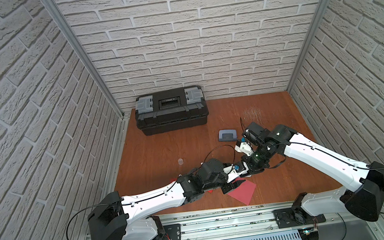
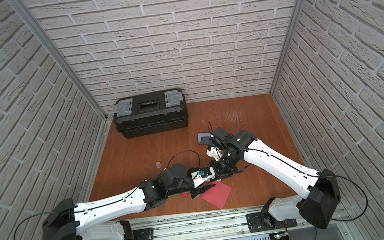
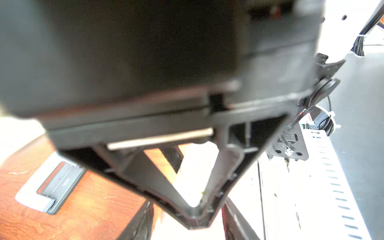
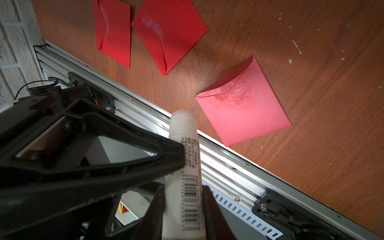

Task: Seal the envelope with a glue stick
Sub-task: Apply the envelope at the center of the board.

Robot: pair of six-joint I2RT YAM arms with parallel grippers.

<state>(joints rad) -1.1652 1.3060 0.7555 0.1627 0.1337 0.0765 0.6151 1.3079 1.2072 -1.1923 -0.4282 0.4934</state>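
The glue stick (image 4: 184, 166) is pinched in the jaws of the right gripper (image 4: 184, 199). They clamp its barcode end, so most of the tube stands free beyond the fingertips. That long free length is the weak point. One of the left gripper's fingers (image 4: 145, 168) touches the tube's side partway out from the right fingertips. A sideways push there would likely lever the smooth round tube askew or squeeze it out of the pinch. The jaws of the left gripper (image 1: 235, 186) look partly spread in both top views; whether they actually nip the tube I cannot tell. With both sets of jaws crowded together, a knock between them seems possible too.

The glue end is not over paper. The nearest red envelope (image 4: 243, 101), with a whitish smear along its flap, lies flat on the table (image 4: 311, 104), off to one side of the tube's line. A straight press would probably smear bare wood. Light paper may also drag or lift with the sticky tip. A second red envelope (image 4: 168, 31) and a third (image 4: 113, 31) lie farther out beyond the tip, inviting a wrong pick.

The tube's long axis runs along the right fingers. Its bare rounded end points away from the wrist, seemingly down toward the front rail (image 4: 218, 160). A small clear cap (image 1: 180, 161) stands well apart from both jaws.
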